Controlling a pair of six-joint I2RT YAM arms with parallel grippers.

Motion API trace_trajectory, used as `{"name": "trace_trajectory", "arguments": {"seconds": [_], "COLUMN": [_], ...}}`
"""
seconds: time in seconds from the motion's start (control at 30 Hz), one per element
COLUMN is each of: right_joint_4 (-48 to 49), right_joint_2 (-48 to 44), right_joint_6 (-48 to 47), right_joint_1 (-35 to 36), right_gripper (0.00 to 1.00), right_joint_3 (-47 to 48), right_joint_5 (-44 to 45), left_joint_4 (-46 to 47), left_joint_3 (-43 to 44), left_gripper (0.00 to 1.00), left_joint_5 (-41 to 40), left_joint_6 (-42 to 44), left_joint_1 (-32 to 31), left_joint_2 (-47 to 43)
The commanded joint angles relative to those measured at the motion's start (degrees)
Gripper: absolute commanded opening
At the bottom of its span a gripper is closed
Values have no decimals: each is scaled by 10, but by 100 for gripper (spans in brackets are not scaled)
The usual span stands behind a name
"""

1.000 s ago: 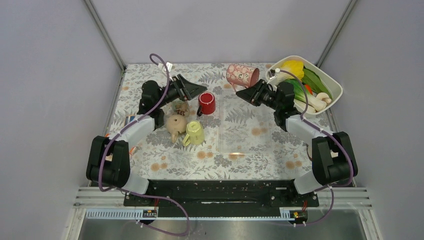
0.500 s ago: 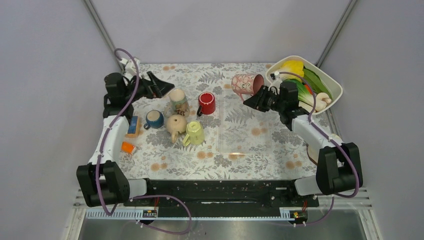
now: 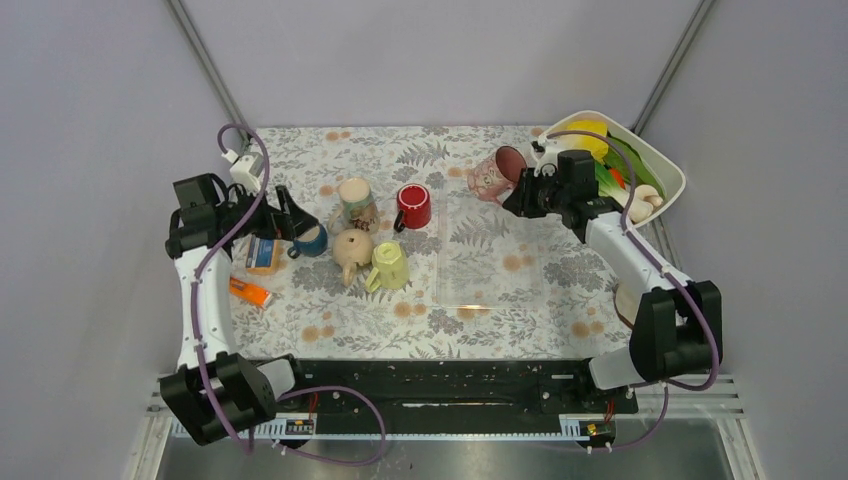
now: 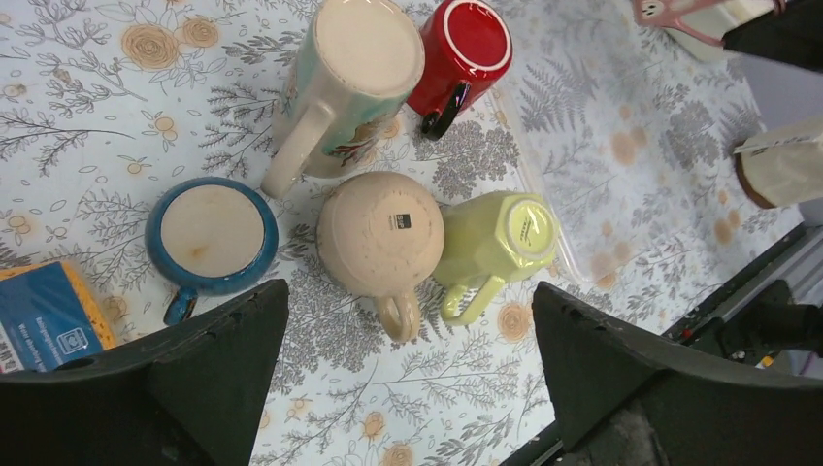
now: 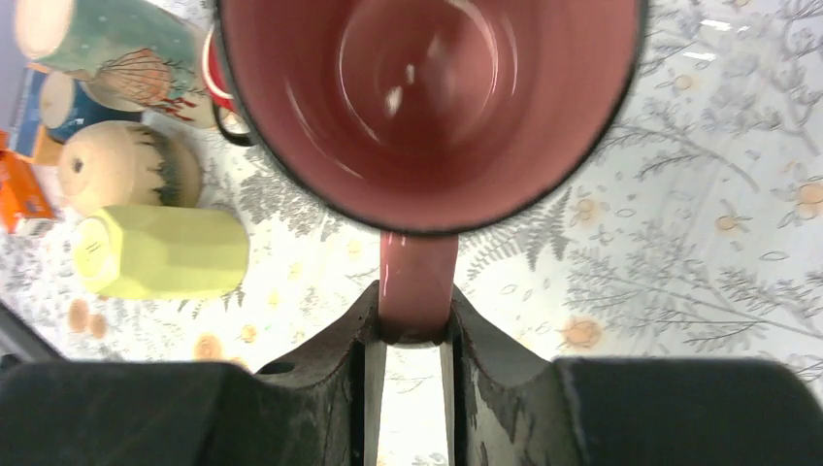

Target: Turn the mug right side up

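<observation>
Right tool (image 5: 415, 335): pressed together on the handle (image 5: 417, 277) of the pink mug (image 5: 427, 107), one finger on each side of the loop, low in the frame of the right wrist view.
Handle: we judge it the right place to hold. It is a narrow, rigid strap that the fingers can straddle, though a mug held this way can swing about the pinch.
Pink mug: in the upper right of the top view, tilted, with its open mouth facing the wrist camera. We cannot tell whether any part of it touches the worktop (image 3: 480, 250).
Handling: it looks like glazed ceramic, so we expect it to be stiff, fairly heavy for a two-finger pinch, smooth and slippery, and likely to chip if dropped. We judge that a slow turn and a gentle set-down suit it.
Right arm: it reaches from the lower right base up and inward, with the wrist just beside the white basin (image 3: 668, 165).
Left tool (image 4: 408, 311): spread wide and holding nothing, above the cluster of upturned mugs (image 4: 380, 243).
Left arm: it rises along the left edge of the top view, well apart from the pink mug.
</observation>
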Motion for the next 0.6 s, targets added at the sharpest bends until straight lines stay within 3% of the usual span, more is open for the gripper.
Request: {"name": "trace_trajectory", "arguments": {"seconds": [0.0,0.2,0.57], "right_joint_4": [-1,-43,-22], "right_joint_2": [24,58,77], "right_joint_6": [-83,-126,-160], "right_joint_1": [-2,-2,-2], "right_gripper": [0,0,0], "right_joint_3": [86,134,129], "right_joint_5": [30,59,76], "left_joint_4": [-16,35,24], "left_joint_3": [-29,-83,-78], "left_gripper": [99,99,99], "left_joint_5": [-11,-36,-10], "left_joint_6": [67,74,79], "left_joint_1": [4,4,4], "left_joint_2": [-75,-143,-111]}}
